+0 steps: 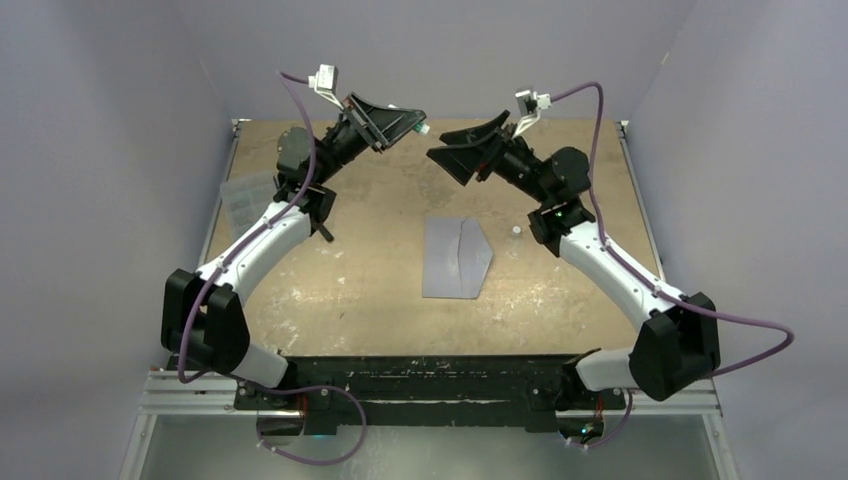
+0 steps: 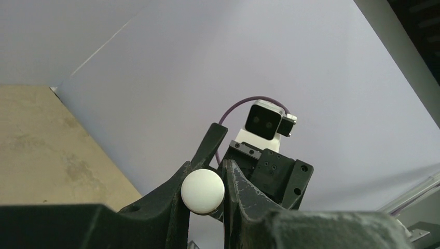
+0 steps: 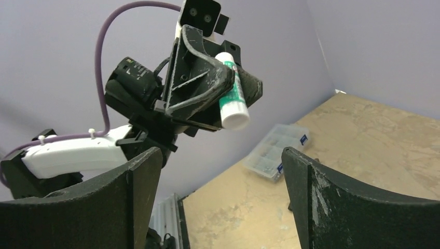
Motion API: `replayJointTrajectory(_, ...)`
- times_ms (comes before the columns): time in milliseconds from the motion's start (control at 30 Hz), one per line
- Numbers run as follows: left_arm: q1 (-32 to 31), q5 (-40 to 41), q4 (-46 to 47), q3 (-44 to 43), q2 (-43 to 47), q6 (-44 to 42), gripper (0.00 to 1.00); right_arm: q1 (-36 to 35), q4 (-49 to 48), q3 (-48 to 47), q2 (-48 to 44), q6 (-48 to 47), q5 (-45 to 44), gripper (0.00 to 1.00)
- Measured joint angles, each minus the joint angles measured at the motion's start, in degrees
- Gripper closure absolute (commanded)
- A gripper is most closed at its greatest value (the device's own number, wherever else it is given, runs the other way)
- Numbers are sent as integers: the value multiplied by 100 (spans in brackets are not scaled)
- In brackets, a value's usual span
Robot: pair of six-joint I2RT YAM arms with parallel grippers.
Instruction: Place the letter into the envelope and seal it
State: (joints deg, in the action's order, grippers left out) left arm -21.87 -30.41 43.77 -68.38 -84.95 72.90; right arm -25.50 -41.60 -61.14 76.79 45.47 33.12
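The grey-blue envelope (image 1: 448, 259) lies flat mid-table, its pointed flap folded out to the right. The letter is hidden from every view. My left gripper (image 1: 398, 122) is raised above the far table and shut on a glue stick (image 2: 203, 191). The right wrist view shows that stick (image 3: 232, 96) as a white tube with a green label, crosswise in the left gripper (image 3: 207, 85). My right gripper (image 1: 458, 152) hangs opposite, facing the left one. Its jaws stand wide apart with nothing between its fingers (image 3: 137, 199).
A clear ribbed plastic box (image 1: 247, 198) sits at the table's left edge, also visible from the right wrist as the box (image 3: 275, 153). A small white object (image 1: 516, 230) lies just right of the envelope. Purple walls close in the table on three sides.
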Motion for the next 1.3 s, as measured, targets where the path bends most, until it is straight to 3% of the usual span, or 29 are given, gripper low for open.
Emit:
replayJointTrajectory(100,-7,-68,-109,0,-66,203,100,0,2,-114,190,-55,33,19)
replayJointTrajectory(333,-9,-195,-267,0,-138,452,100,0,-7,-535,621,-33,103,47)
replayJointTrajectory(567,-7,-350,-168,-7,-197,452,100,0,-208,-575,824,433,109,100)
replayJointTrajectory(733,-9,-413,332,-9,-221,400,100,0,-820,-393,874,1650,46,100)
replayJointTrajectory(1000,-142,-667,2223,328,-437,-168,100,-114,-3064,520,1274,5366,-577,100)
replayJointTrajectory(1100,-142,-953,2815,341,-647,-509,100,-216,-3506,785,1429,6297,-855,100)
replayJointTrajectory(1133,-136,-1069,2911,321,-678,-623,100,-254,-3663,850,1478,6496,-931,94)
replayJointTrajectory(1233,-96,-1543,2977,94,-695,-973,100,-363,-4061,890,1604,6937,-1062,49)
replayJointTrajectory(1300,-98,-1792,2883,-107,-695,-1248,100,-389,-4229,940,1576,7125,-1104,36)
